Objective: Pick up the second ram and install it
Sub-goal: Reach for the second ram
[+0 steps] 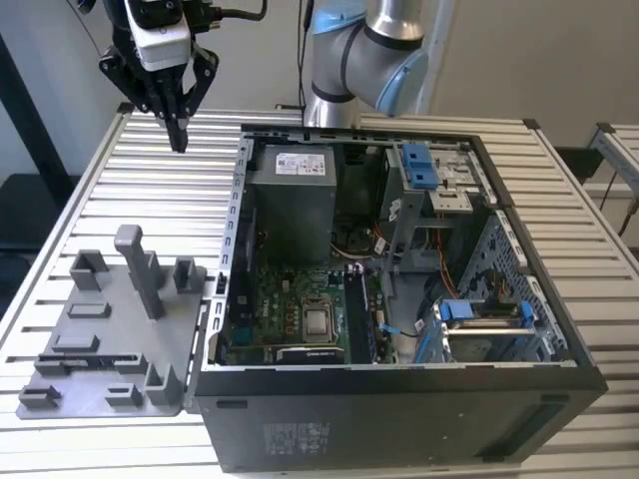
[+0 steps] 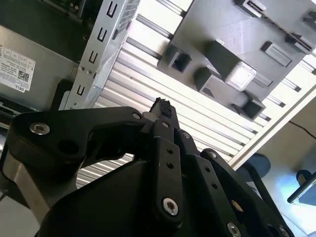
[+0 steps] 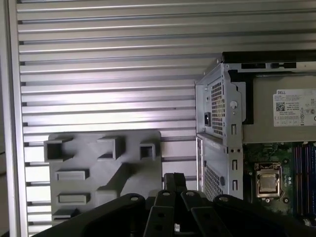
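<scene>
Second ram: seen in the exterior view as a thin, long dark strip standing on edge between two end blocks, near the tray's near edge. Board colour and chips cannot be told.
Ram contact: nothing is touching it; it is well apart from the gripper.
Tray: grey plastic, laid flat on the table just beside the case, on the exterior view's left. A tall upright peg stands in its far half, with shorter blocks around it. A matching pair of end blocks nearer the tray's edge has no strip between them.
Gripper: the fingers are drawn together to a single point, with no gap visible in either wrist view. Nothing is held between them and nothing is touched.
Gripper position: held high above the table, beyond the tray's far edge and to the exterior view's left of the case's far corner, tips pointing down.
Table: ribbed metal slats.
Case: open on top, dark shell.
Power supply: grey box in the far left corner of the case.
Motherboard: green, on the near side of the power supply, with the processor socket at its middle.
Memory slots: just to the exterior view's right of the socket; what is seated there cannot be told.
</scene>
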You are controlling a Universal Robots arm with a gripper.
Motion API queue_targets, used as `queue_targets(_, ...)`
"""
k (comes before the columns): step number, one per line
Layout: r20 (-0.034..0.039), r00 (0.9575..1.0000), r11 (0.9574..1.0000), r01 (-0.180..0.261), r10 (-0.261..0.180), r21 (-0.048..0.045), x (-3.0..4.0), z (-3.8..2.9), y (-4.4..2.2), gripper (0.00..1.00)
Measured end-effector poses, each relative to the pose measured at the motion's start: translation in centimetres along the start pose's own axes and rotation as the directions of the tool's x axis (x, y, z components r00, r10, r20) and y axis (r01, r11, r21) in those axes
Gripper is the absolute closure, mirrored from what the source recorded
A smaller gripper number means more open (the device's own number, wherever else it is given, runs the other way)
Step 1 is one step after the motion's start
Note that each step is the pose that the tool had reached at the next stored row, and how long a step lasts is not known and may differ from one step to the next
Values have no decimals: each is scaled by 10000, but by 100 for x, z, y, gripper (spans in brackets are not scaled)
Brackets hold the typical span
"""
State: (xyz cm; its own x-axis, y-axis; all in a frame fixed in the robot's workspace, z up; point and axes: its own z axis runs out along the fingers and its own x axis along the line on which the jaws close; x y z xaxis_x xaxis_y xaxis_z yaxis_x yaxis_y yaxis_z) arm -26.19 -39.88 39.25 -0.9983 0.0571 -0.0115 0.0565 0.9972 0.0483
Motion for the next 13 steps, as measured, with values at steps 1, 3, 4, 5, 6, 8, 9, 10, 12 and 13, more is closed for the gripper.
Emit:
queue_targets(1, -2, 10000, 10000, 3, -3, 1, 22, 0, -1, 89)
queue_targets(3, -5, 10000, 10000, 9, -9, 1, 71, 0, -4, 89)
queue_targets(4, -7, 10000, 10000, 12, -12, 1, 95, 0, -5, 89)
queue_targets(5, -8, 10000, 10000, 16, -16, 0, 122, 0, -7, 89)
queue_targets(6, -10, 10000, 10000, 20, -20, 1, 144, 0, -8, 89)
queue_targets(8, -13, 10000, 10000, 26, -26, 0, 187, 1, -11, 89)
queue_targets(9, -14, 10000, 10000, 30, -30, 0, 213, 0, -12, 89)
queue_targets(10, -15, 10000, 10000, 33, -33, 0, 242, 0, -14, 89)
queue_targets(12, -16, 10000, 10000, 37, -37, 1, 316, -1, -18, 89)
queue_targets(13, -15, 10000, 10000, 42, -42, 0, 352, -1, -20, 89)
